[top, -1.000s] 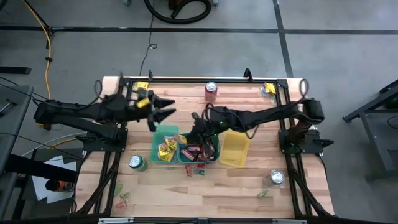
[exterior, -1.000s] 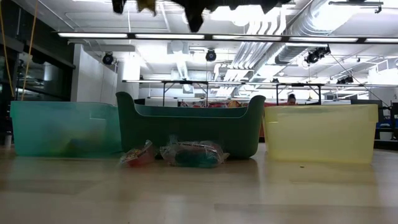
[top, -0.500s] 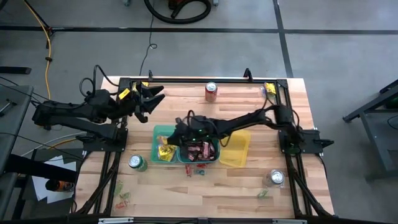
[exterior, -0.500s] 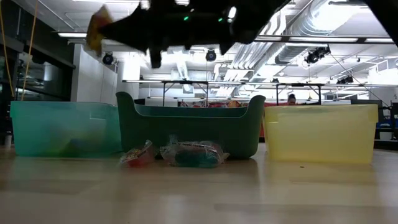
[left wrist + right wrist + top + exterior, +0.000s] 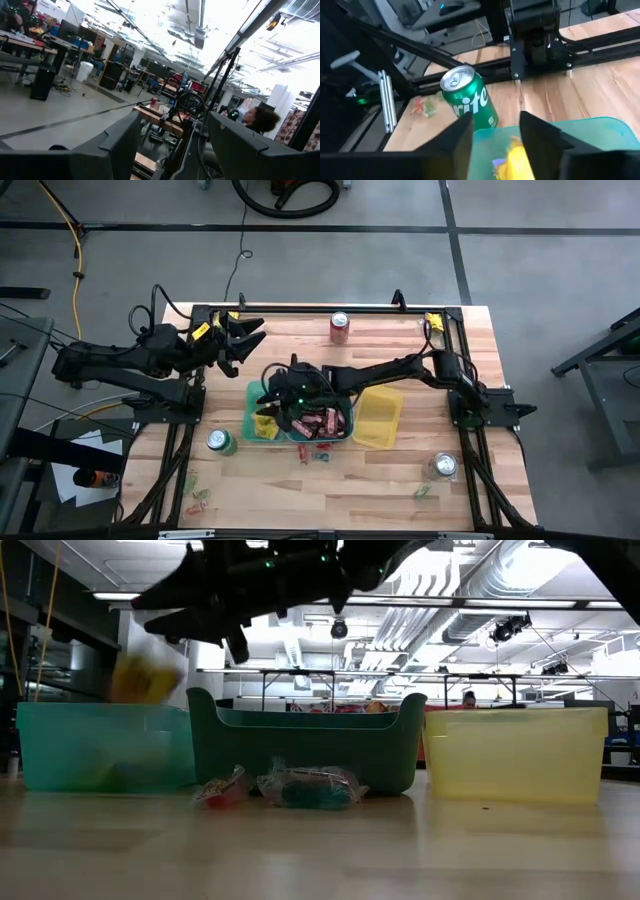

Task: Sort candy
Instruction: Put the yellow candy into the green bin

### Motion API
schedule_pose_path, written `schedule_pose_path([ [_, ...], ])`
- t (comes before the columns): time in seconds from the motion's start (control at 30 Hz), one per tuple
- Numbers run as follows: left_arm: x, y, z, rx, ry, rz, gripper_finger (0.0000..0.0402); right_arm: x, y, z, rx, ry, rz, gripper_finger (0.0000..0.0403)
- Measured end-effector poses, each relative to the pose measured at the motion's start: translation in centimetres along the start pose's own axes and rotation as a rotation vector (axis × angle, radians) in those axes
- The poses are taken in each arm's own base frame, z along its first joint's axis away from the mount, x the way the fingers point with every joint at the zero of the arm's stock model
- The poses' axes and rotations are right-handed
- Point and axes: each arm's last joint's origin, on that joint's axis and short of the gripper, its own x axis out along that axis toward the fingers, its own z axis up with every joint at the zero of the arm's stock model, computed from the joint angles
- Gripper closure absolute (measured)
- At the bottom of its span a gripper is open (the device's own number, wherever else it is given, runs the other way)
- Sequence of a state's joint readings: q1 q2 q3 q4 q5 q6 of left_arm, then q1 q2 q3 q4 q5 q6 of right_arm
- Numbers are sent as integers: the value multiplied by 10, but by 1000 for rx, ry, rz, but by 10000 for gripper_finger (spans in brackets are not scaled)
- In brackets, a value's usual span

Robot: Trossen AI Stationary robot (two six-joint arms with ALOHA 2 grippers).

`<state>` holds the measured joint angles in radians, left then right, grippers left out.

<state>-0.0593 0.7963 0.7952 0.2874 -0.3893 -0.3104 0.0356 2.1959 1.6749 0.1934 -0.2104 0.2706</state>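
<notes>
Three bins stand in a row at mid-table: a teal bin, a dark green bin and a yellow bin. Yellow candy packets lie in the teal one, pink bars in the green one. My right gripper hovers open above the teal bin. A yellow candy is in mid-air just over that bin's rim, below the open fingers. Over the table's far left, my left gripper is raised and open, tipped upward into the room.
Loose wrapped candies lie on the table before the green bin, more near the front edge. A green can stands beside the teal bin, a red can at the far edge, a silver can at the right.
My right gripper has gone from above the green bin toward the table's left and down, to above the teal bin, carrying a yellow candy. It has opened and let go, and the candy is dropping toward the teal bin. My left gripper drew back toward the far left and tipped upward.
</notes>
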Motion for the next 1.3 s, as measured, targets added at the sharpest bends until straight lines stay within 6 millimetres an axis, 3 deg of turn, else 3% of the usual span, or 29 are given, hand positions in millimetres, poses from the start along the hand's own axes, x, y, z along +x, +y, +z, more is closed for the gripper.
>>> schedule_pose_path([
  [0.17, 0, 0, 0, 11, 3, -3, 183, -5, -3, 16, -17, 106, 51, 185],
  [0.37, -2, 0, 1, 44, -1, -5, 183, -25, -14, 31, -84, 321, 72, 176],
  [0.47, -3, 0, 2, 59, -3, -6, 183, -50, -18, 38, -124, 432, 57, 181],
  [0.6, -4, 1, 1, 92, 18, 0, 183, -90, -26, 29, -98, 589, 27, 189],
  [0.7, -4, 2, -1, 102, 38, 5, 183, -129, -24, 21, -56, 595, 1, 194],
  [0.83, -3, 2, -4, 109, 60, 11, 183, -180, -13, -3, 44, 503, -90, 199],
  [1.0, -2, 3, -6, 119, 75, 16, 183, -237, 14, -18, 160, 161, -195, 199],
  [1.17, 5, 4, -17, 159, 112, 74, 183, -268, 35, -14, 160, -310, -179, 199],
  [1.3, 16, 4, -31, 162, 168, 71, 183, -274, 41, -12, 51, -470, -206, 199],
])
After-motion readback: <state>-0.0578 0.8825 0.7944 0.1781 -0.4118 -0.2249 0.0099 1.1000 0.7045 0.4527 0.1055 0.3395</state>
